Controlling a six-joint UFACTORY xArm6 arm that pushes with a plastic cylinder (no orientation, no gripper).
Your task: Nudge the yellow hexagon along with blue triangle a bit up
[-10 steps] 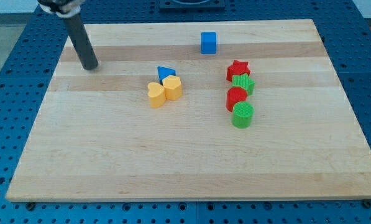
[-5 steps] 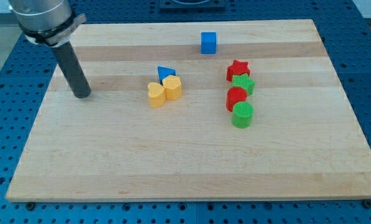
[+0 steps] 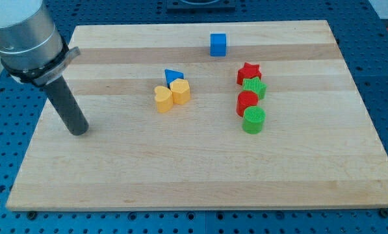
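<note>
The yellow hexagon point(image 3: 180, 91) stands near the middle of the wooden board point(image 3: 200, 175). The blue triangle point(image 3: 173, 75) touches its upper left side. A yellow heart point(image 3: 162, 98) touches the hexagon's left side. My tip point(image 3: 79, 130) rests on the board at the view's left, well left of and below this cluster, touching no block.
A blue cube point(image 3: 218, 44) sits near the top edge. At the right of the cluster, a red star point(image 3: 248, 72), a green star point(image 3: 254, 87), a red block point(image 3: 247, 102) and a green cylinder point(image 3: 253, 120) form a column.
My tip has moved down the left side of the board, toward the view's bottom. No block has moved.
</note>
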